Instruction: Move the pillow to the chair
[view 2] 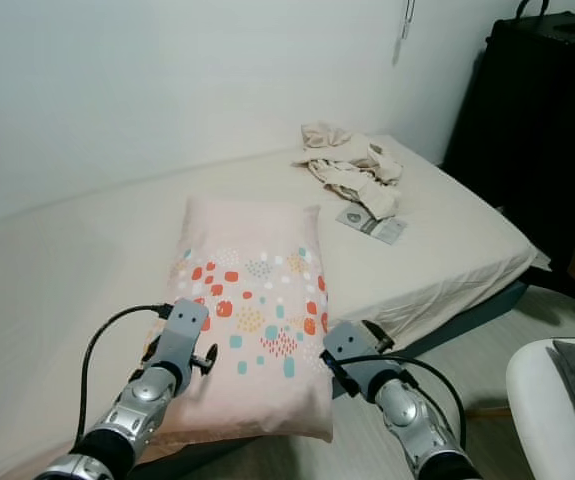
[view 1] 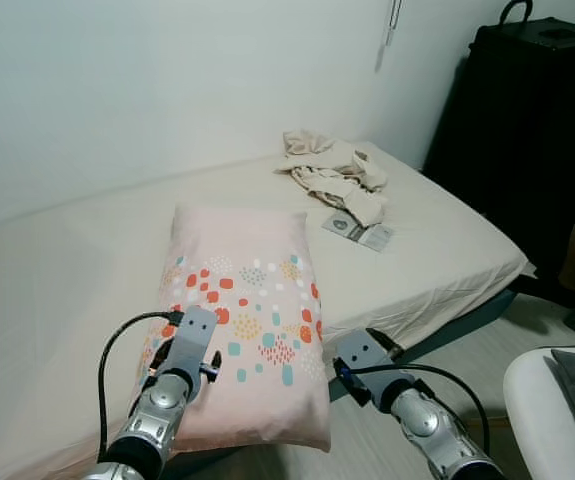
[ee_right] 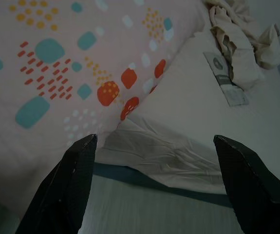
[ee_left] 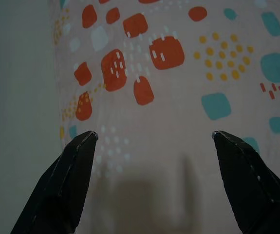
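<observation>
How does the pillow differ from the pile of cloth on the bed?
The pillow lies flat and smooth near the front edge of the bed, close to the open left hand; the pile of cloth is crumpled near the far corner. The pillow is pink with orange and teal patches; the cloth is plain cream. The pillow is much larger. Both rest on the bed.

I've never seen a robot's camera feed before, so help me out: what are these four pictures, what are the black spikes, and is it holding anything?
Two pictures come from cameras in a humanoid robot's head, looking down at a bed. The other two sit on its wrists. The spikes are gripper fingers. The left gripper hovers open over the patterned pillow; the right gripper is open near the pillow's edge. Nothing is held. Crumpled clothes and a small packet also lie on the bed.
</observation>
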